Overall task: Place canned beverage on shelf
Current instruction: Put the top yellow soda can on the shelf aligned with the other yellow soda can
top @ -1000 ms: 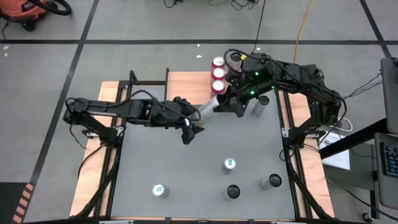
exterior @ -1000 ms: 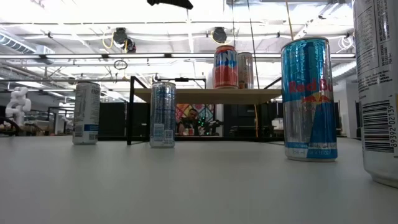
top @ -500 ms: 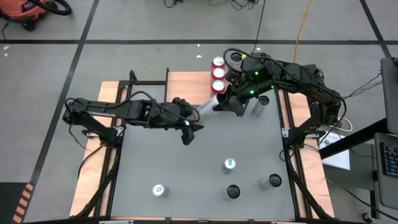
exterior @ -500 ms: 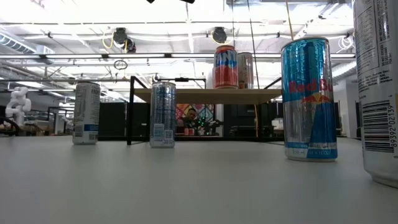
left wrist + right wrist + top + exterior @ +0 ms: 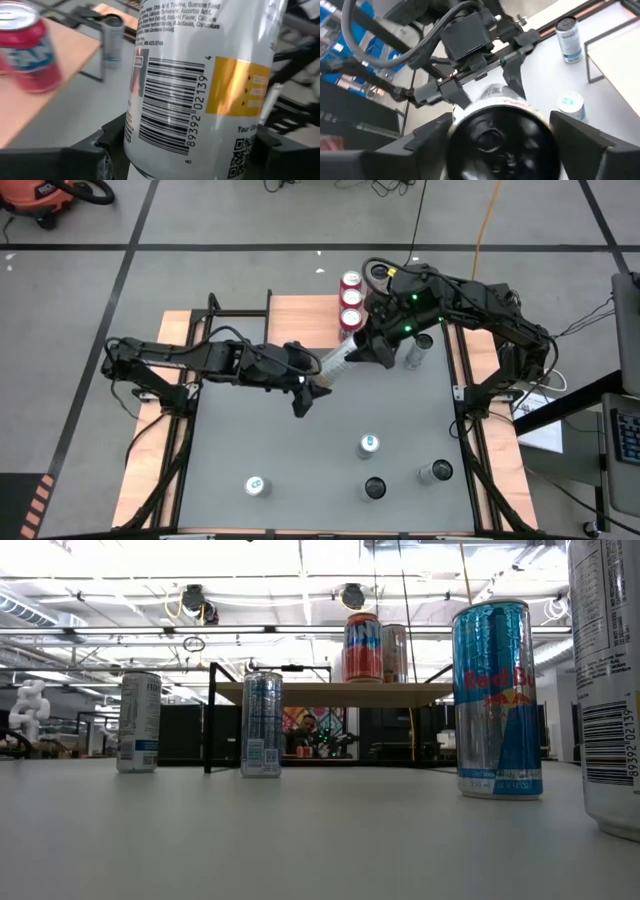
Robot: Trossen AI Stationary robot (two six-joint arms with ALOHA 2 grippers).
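White can (image 5: 338, 360) hangs tilted between both arms beside the shelf (image 5: 305, 320): we see left end effector (image 5: 322, 372) clamped on it, right end effector (image 5: 362, 352) apart around its top. We count three red cans (image 5: 351, 300) on shelf, at least six cans (image 5: 368, 445) on bench (image 5: 240, 440).

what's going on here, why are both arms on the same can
It looks like a handover. A tall white can with a barcode hangs tilted in the air between the two arms, near the small wooden shelf on black legs. The left claw grips it around the body. The right claw sits at the can's other end, its fingers on either side; whether they touch the can is unclear. Three red cans already stand on the shelf, and more cans wait on the grey table.
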